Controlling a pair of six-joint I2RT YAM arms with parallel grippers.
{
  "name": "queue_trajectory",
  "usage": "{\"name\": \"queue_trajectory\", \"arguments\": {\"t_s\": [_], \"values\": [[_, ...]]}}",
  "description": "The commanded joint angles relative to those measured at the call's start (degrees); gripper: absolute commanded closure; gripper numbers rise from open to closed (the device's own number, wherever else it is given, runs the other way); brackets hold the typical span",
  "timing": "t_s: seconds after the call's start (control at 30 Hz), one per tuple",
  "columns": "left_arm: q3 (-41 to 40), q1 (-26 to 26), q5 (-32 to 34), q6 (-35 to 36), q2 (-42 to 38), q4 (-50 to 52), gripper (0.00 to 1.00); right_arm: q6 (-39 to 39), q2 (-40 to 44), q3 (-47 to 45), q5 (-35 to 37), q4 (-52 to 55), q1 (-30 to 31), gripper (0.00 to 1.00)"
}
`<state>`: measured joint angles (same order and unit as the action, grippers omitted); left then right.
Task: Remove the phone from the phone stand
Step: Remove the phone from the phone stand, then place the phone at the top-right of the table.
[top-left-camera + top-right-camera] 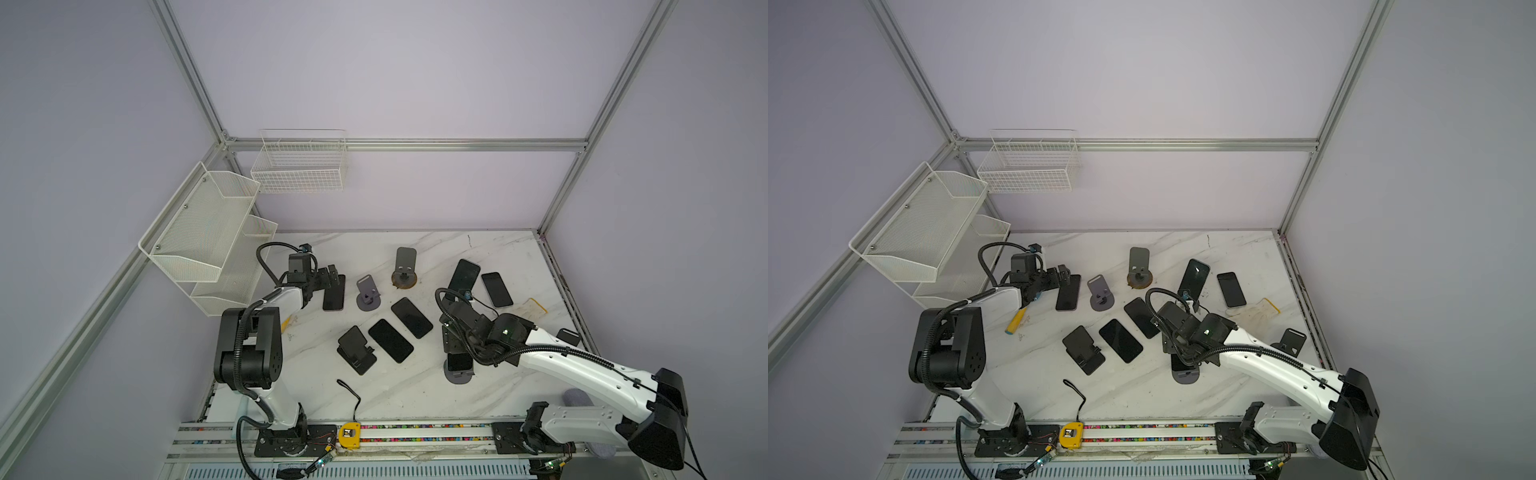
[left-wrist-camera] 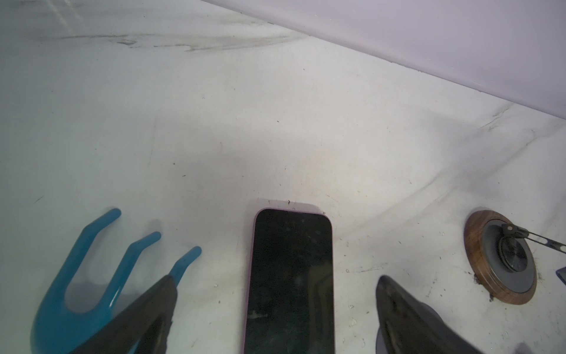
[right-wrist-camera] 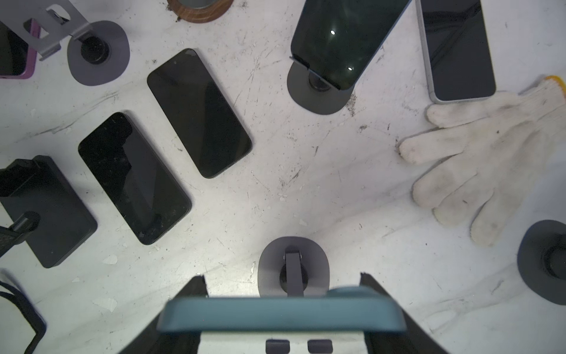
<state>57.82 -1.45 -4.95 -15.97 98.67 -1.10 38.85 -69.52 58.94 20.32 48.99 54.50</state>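
**Q:** Nearest, in the right wrist view: the phone, blue-cased, stands on its stand near the counter's front. Its upper edge lies between the right fingers. Where is it best held?

**A:** By its two long edges, where those fingers sit wide apart against the case, apparently gripping it. The case looks stiff and slightly rubbery, so slip is judged unlikely. The slab is probably dense for its size and the glass fragile. A lift along the stand's back, clear of its lip, seems safest. The stand looks light and might rise with the phone.

**Q:** And beyond?

**A:** Flat phones lie on the counter. Farther back, a far phone leans on a far stand. At far left, the left fingers are spread wide either side of a purple phone, apart from it.
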Motion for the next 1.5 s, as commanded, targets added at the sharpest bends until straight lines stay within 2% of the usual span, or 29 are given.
{"name": "queue_trajectory", "arguments": {"t_s": [0.0, 0.27, 0.53, 0.87, 1.27, 1.47], "values": [[-0.34, -0.45, -0.79, -0.83, -0.77, -1.18, 0.00, -0.80, 2.18, 2.82, 2.68, 0.76, 0.14, 0.35], [-0.28, -0.43, -0.85, -0.82, -0.67, -1.14, 0.00, -3.62, 1.67, 7.55, 1.13, -0.17, 0.15, 0.37], [-0.30, -0.40, -0.89, -0.82, -0.68, -1.13, 0.00, -10.58, -4.46, 16.49, 0.69, -1.25, -0.71, 0.37], [-0.25, -0.47, -3.67, -2.39, -0.10, -1.93, 0.00, -21.27, -13.11, 21.02, -2.58, -11.97, -9.85, 0.38], [-2.54, -1.17, -3.97, -3.45, -1.55, -4.08, 0.00, -27.82, -27.85, 37.95, -2.83, -18.82, -16.93, 0.38], [-2.63, -1.27, -4.33, -3.93, -1.38, -4.44, 0.00, -30.03, -34.55, 46.70, -6.65, -18.21, -22.32, 0.38]]}}
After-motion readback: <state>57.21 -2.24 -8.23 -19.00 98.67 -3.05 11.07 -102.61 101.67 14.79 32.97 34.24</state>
